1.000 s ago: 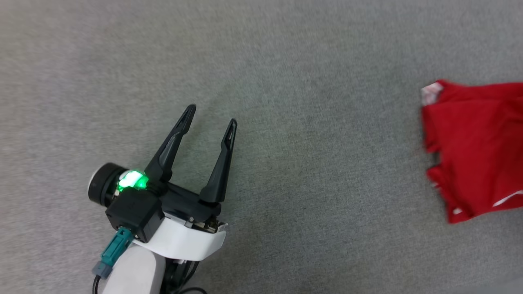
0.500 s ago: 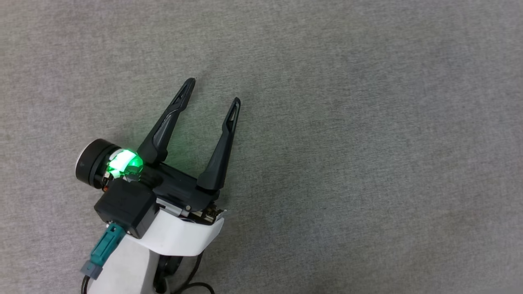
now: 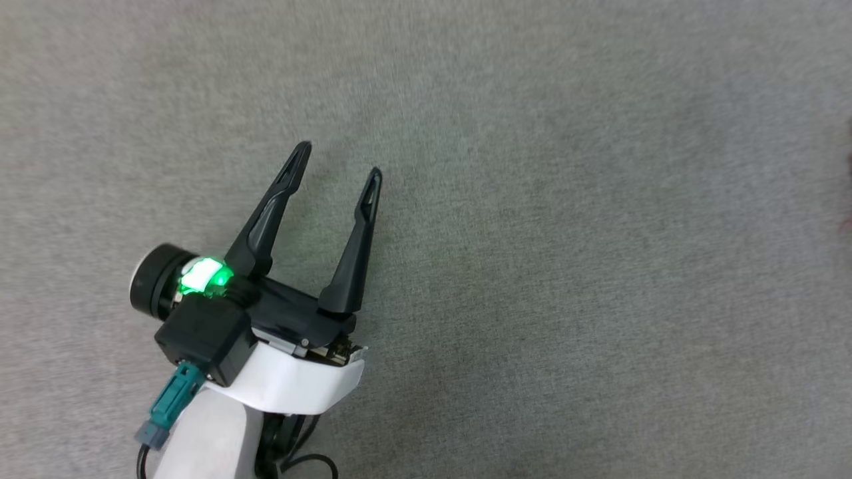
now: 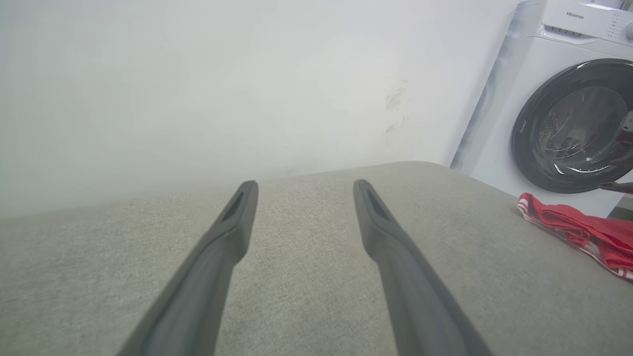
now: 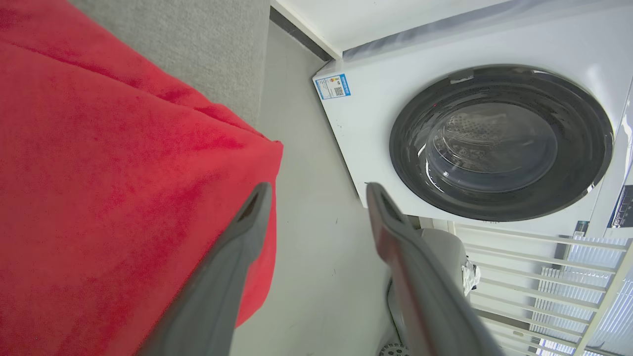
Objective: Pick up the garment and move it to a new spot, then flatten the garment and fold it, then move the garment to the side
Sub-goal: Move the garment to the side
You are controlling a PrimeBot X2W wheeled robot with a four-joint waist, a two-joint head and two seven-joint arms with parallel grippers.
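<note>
Left gripper (image 3: 339,159): fingers spread, nothing between them, over the grey surface (image 3: 566,266). Right gripper (image 5: 319,188): fingers apart, empty. Garment (image 5: 99,198) lies at the surface's edge, just beside the right gripper and near the washing machine (image 5: 470,143).

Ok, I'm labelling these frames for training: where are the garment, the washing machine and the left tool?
garment (image 5: 99,188): right wrist view, on the plain red cloth.
washing machine (image 5: 499,143): right wrist view, on the round door glass.
left tool (image 3: 339,161): head view, midway between its fingertips.
</note>
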